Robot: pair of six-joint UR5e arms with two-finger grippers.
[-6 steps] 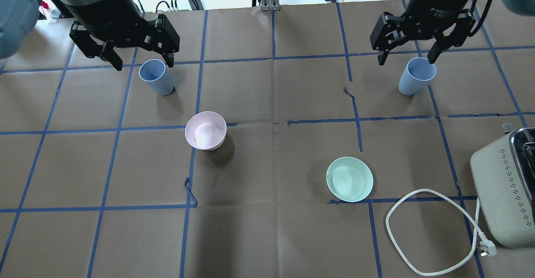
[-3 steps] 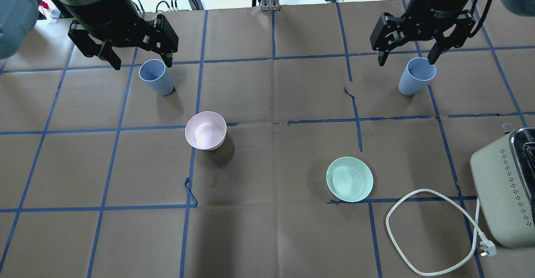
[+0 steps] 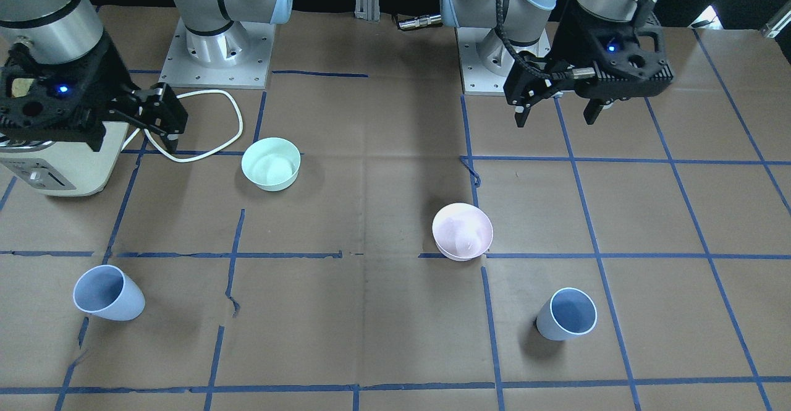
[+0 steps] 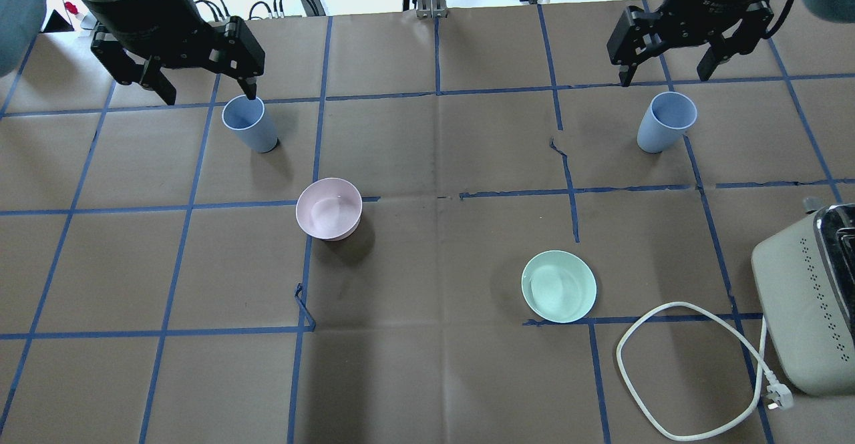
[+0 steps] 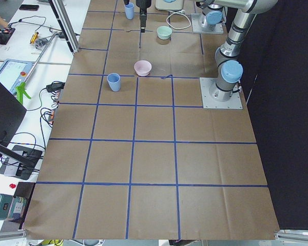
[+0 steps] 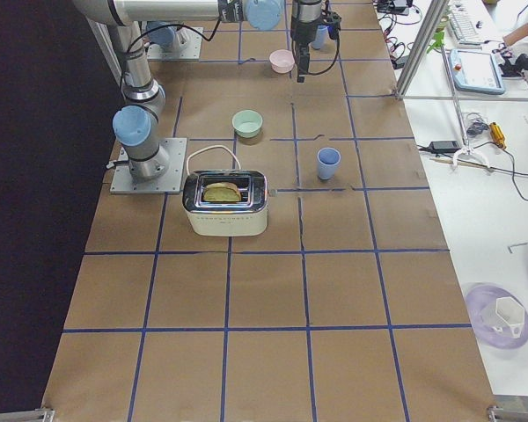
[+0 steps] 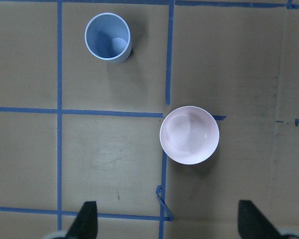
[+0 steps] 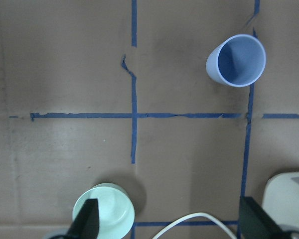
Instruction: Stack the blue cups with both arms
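Two pale blue cups stand upright and apart on the brown paper table. The left cup shows in the left wrist view and the front view. The right cup shows in the right wrist view and the front view. My left gripper is open and empty, high above the table just behind the left cup. My right gripper is open and empty, raised behind the right cup. Both pairs of fingertips stand wide apart.
A pale pink bowl sits left of centre. A mint-green bowl sits right of centre. A toaster with a looped white cable stands at the near right. Blue tape lines cross the paper.
Both grippers have shifted slightly at the same height, still open. The cups and bowls have not moved.
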